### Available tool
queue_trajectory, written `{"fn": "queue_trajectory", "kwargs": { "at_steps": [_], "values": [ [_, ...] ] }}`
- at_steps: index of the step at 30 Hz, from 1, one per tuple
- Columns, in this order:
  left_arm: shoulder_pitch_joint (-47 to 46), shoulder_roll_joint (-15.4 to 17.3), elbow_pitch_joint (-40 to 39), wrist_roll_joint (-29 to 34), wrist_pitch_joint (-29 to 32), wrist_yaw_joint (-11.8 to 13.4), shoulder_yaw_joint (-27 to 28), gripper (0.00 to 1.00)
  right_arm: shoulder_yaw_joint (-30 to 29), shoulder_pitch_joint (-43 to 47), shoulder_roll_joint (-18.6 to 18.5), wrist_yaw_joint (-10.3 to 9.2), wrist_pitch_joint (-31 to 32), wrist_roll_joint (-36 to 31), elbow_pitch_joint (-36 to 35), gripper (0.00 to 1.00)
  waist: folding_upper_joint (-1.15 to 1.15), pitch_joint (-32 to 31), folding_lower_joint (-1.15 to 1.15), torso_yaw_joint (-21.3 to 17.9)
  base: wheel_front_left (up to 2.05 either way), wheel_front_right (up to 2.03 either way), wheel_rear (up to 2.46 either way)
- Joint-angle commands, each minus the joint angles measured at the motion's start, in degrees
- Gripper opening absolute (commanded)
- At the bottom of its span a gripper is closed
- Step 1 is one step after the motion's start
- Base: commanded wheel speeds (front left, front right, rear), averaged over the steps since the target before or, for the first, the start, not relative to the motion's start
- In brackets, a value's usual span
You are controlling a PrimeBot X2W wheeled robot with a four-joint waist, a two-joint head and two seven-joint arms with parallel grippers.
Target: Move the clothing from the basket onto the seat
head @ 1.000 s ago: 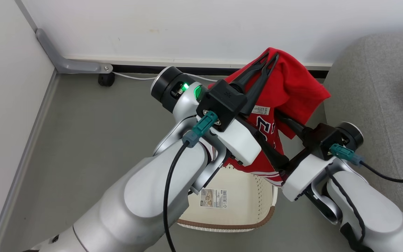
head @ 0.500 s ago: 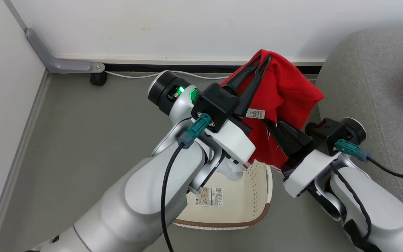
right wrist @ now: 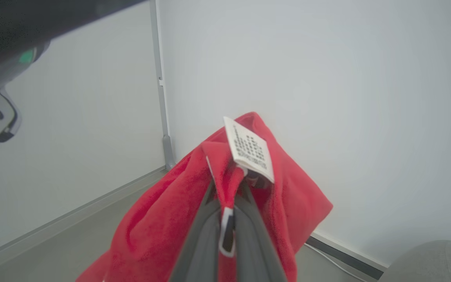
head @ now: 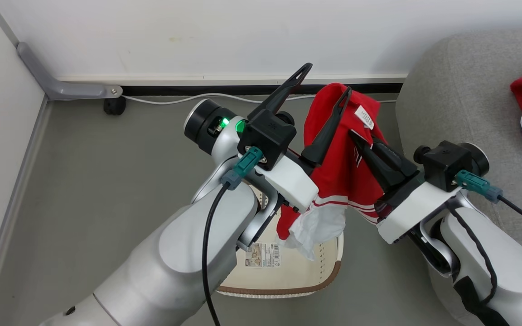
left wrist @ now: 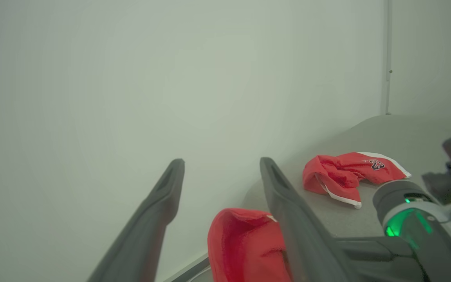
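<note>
Our left claw has spread apart, freeing the soft red garment; our right claw pinches it above the perforated cream basket, left of the rounded grey fabric sofa.

The clothing is red with white stripes, the seat light grey

A plain white wall is standing beyond the tips of both pairs of jaws, with a black skirting strip and a white cable running along its foot. Dull grey floor is spreading out below them. Well left of the left jaws, a grey metal bracket is angling out of the corner beside a black castor. Right of the right jaws, a light-grey sofa is bulging in. Soft, even light is falling throughout.
</note>
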Motion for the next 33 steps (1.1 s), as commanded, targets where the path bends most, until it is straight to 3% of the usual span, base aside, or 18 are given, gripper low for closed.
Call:
{"fn": "queue_trajectory", "kwargs": {
  "at_steps": [1,10,33],
  "values": [
    [-0.8,0.8,-0.8,-0.5,-0.6,-0.6,1.8,1.0,-0.8,1.2,-0.3,0.17,-0.3,0.7,-1.8,0.0,0.0,-0.2,0.0,-0.5,0.0,0.0,0.0],
    [3.5,1.2,2.0,-3.4,-1.3,-4.1,1.5,1.0,-4.8,3.3,-1.1,0.17,-0.3,0.9,-3.3,0.0,0.0,-1.8,0.0,-4.7,0.0,0.0,0.0],
    [5.6,3.8,8.9,-9.6,1.2,-10.9,1.3,1.0,-12.2,3.3,-3.6,0.17,-0.3,2.1,-6.3,0.0,0.0,-3.2,0.0,-20.9,0.0,0.0,0.0]
  ]
}}
